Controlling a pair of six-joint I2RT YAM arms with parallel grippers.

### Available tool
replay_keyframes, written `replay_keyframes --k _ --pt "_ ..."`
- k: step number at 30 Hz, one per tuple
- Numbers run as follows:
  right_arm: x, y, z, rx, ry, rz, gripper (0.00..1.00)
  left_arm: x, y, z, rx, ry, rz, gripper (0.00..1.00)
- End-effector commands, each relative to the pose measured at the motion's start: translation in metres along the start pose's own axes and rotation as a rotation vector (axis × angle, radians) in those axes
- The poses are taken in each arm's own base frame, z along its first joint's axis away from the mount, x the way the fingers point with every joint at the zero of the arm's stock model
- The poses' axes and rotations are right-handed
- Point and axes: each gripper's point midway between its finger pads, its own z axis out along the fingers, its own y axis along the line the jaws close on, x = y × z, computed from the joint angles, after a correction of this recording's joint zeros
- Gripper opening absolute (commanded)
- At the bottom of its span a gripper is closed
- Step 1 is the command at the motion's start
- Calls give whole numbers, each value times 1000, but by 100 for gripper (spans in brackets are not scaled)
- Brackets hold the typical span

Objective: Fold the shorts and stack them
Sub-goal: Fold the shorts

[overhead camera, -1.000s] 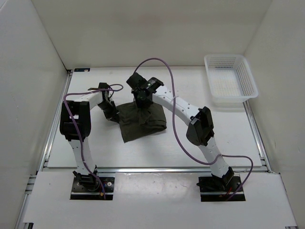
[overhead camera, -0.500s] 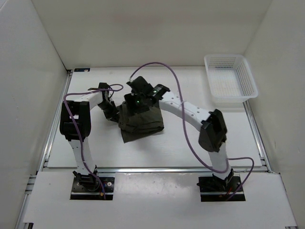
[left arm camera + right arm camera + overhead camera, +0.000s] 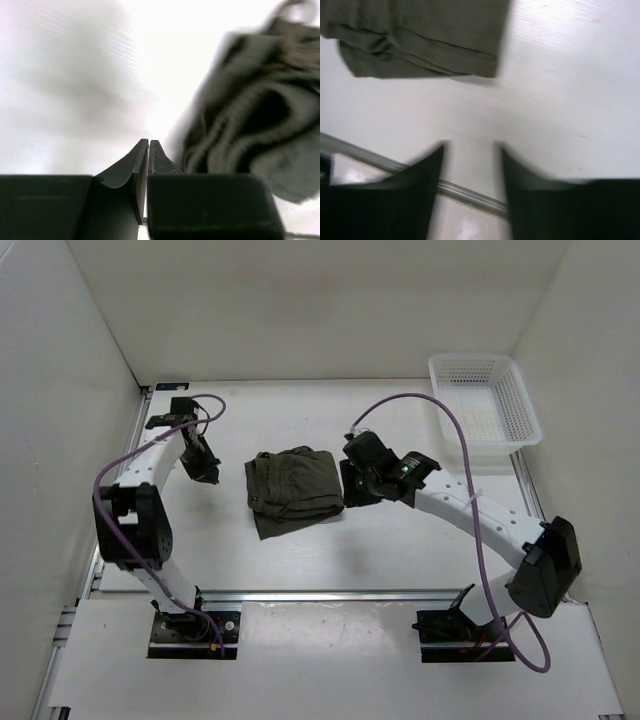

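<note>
The dark olive-green shorts (image 3: pixel 295 490) lie folded in a compact bundle on the white table, between the two arms. My left gripper (image 3: pixel 206 474) hovers a little to their left, apart from the fabric. In the left wrist view its jaws (image 3: pixel 148 143) are pressed together with nothing between them, and the shorts (image 3: pixel 260 125) lie blurred to the right. My right gripper (image 3: pixel 353 490) is just off the shorts' right edge. In the right wrist view it (image 3: pixel 471 148) stands open and empty over bare table, with the shorts (image 3: pixel 420 35) at the upper left.
A white mesh basket (image 3: pixel 520 405) stands at the back right corner, with nothing in it. White walls enclose the table on three sides. A metal rail (image 3: pixel 330 594) runs along the near edge, also seen as a rail (image 3: pixel 465 192) between the right fingers.
The right gripper opened, let go of the shorts and drew back to the right. The left arm pulled away to the back left. The shorts now lie free, slightly flatter.
</note>
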Motion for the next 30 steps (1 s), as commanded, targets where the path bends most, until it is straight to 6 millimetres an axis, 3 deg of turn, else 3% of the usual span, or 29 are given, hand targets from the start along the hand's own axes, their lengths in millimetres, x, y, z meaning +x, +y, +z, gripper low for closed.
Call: replay_keyframes --k 1,2,3,4,6,7,10,14,19,21,25,30 --pt "-13 -36 -39 139 -129 81 82 -12 -7 -69 29 -179 30 18" --pt "-16 -48 -49 179 -160 111 97 -12 -10 -80 57 -202 31 18" --pt "-14 -60 -60 222 -173 146 100 -10 -15 -91 85 -227 41 22" --pt "-20 -71 -79 236 -229 167 100 -7 -15 -112 119 -282 30 32" --pt "-21 -102 -101 343 -287 227 100 1 -19 -132 174 -321 43 59" --pt "-26 -112 -121 360 -348 262 100 6 -18 -149 206 -363 58 64" --pt "-21 -152 -154 510 -421 329 100 20 -20 -179 294 -429 98 73" --pt "-7 -185 -178 658 -449 390 100 41 -12 -205 350 -493 132 74" --pt "9 -201 -184 713 -455 442 100 59 6 -238 381 -639 121 76" --pt "19 -203 -176 718 -417 449 100 66 15 -253 396 -714 103 79" --pt "27 -200 -166 693 -380 471 100 69 28 -263 379 -784 81 83" --pt "29 -198 -158 685 -367 489 100 73 35 -257 342 -759 73 84"
